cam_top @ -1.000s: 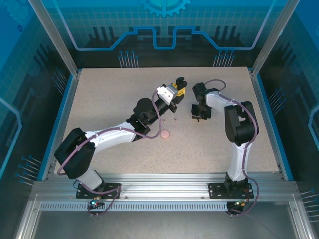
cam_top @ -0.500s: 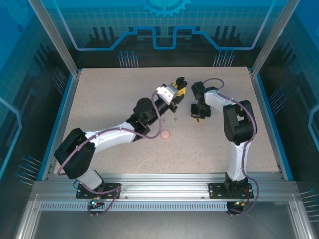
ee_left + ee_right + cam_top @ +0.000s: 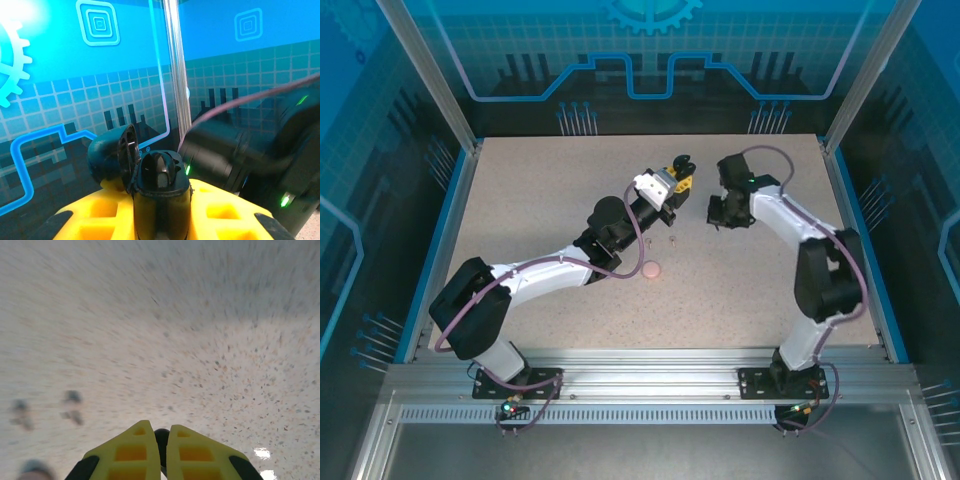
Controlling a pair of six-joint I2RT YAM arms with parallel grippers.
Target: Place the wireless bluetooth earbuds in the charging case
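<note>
Alignment matters most at this step. The left gripper (image 3: 160, 212) pinches an open black case (image 3: 160, 185), its lid (image 3: 114, 154) flipped back, and holds it off the table (image 3: 520, 200). Just to the right of that case, the right gripper (image 3: 160, 444) has its fingers pressed together on a small dark piece, most likely a black earbud (image 3: 161, 436). As I judge it, the earbud should be carried over the case's open mouth, stem down. It then needs lining up with one socket and lowering slowly, and the fingers should part only once it seats. The left arm should hold steady meanwhile. A pink case (image 3: 651, 269) lies on the table, nearer the arm bases than the black case.
</note>
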